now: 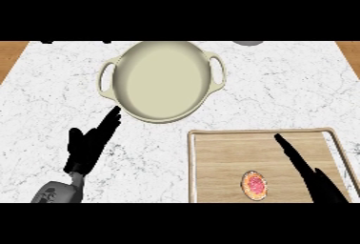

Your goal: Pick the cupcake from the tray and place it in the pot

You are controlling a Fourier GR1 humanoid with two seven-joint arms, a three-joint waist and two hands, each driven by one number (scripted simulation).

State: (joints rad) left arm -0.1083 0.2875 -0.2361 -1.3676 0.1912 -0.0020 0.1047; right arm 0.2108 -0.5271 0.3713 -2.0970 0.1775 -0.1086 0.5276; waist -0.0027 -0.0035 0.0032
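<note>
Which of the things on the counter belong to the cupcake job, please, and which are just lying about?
Part of the job: cupcake, wooden tray it sits on, cream pot, right hand open over the tray.

Lying about: grey object cut off at the counter's far edge; left hand resting open beside the pot.

Counter [42, 95]: white marble-look stone with fine grey veining, smooth, faint sheen; bare brown wood [13, 52] shows past it at the upper left and upper right corners of the frame. Pot [163, 78], upper centre: cream, enamel-like, smooth and matt inside, slight gloss on the rim and handles. Tray [232, 157], lower right: pale wood with straight grain, matt, with a raised rim of the same wood. Cupcake [255, 186], on the tray: pink speckled top, rough, inside a brown crumbly edge. My left hand [88, 145] and my right hand [316, 178]: flat black, matt. My left forearm [56, 194], lower left: grey, smooth, plastic-like.
</note>
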